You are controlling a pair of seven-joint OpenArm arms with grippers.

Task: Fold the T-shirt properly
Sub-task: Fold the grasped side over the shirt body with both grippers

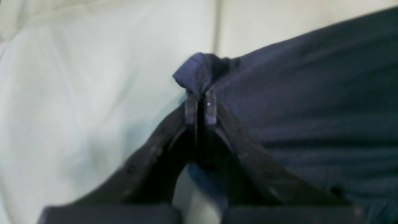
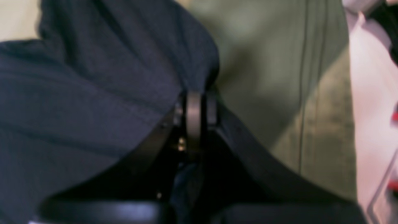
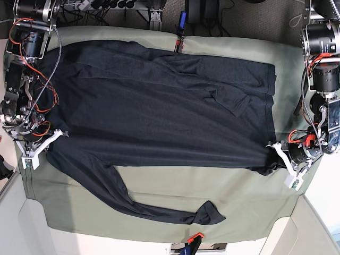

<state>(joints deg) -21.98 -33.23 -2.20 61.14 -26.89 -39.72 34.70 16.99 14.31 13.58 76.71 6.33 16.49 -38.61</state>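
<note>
The T-shirt (image 3: 159, 106) is a dark navy-black long-sleeved shirt spread flat across the sage-green table cloth (image 3: 159, 186). One sleeve (image 3: 159, 210) trails toward the near edge, the other (image 3: 234, 98) lies folded onto the body. My left gripper (image 1: 200, 105) is shut on a bunched corner of the T-shirt (image 1: 311, 93); in the base view that gripper (image 3: 276, 151) is at the shirt's right end. At the left end my right gripper (image 3: 50, 141) is shut on the shirt's edge. Up close, the right gripper (image 2: 199, 109) pinches the dark fabric (image 2: 93, 93).
The green cloth (image 2: 264, 62) stops short of the table's edges in places. Red and blue clips sit at the far edge (image 3: 179, 37) and the near edge (image 3: 194, 237). A white surface (image 2: 370, 93) lies beyond the cloth by the right gripper. Both arm bases stand at the far corners.
</note>
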